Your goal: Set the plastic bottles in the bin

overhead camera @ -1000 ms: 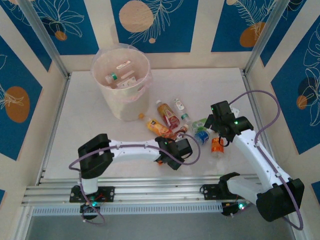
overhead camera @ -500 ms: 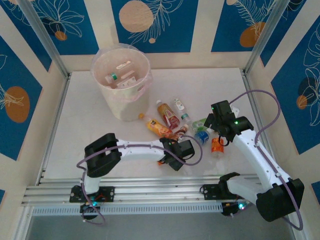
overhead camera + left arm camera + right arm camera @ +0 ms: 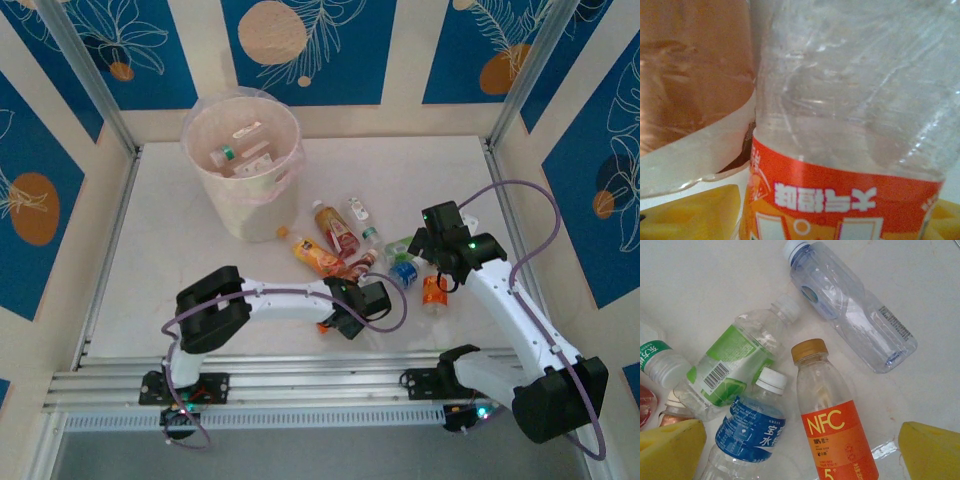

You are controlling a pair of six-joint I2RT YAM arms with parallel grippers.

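Observation:
The bin (image 3: pixel 241 165) stands at the back left with several bottles inside. More plastic bottles (image 3: pixel 338 240) lie scattered mid-table. My left gripper (image 3: pixel 338 320) is low at the near edge of that cluster. In its wrist view an orange-labelled bottle (image 3: pixel 840 190) sits between the yellow pads (image 3: pixel 690 212), which are still closing on it. My right gripper (image 3: pixel 800 452) hangs open above an orange NFC bottle (image 3: pixel 840 432) and a blue-labelled bottle (image 3: pixel 750 432). Neither pad touches them. From above, the right gripper (image 3: pixel 442 253) is over the NFC bottle (image 3: pixel 433 293).
A green-labelled bottle (image 3: pixel 730 365) and a clear bluish bottle (image 3: pixel 850 305) lie beyond the right gripper. A bottle of brown liquid (image 3: pixel 690 75) presses against the left side of the one between the left pads. Metal frame posts and rails edge the table.
The left arm's elbow has swung to the right and its jaws have narrowed around the orange-labelled bottle. The right arm has stayed still.

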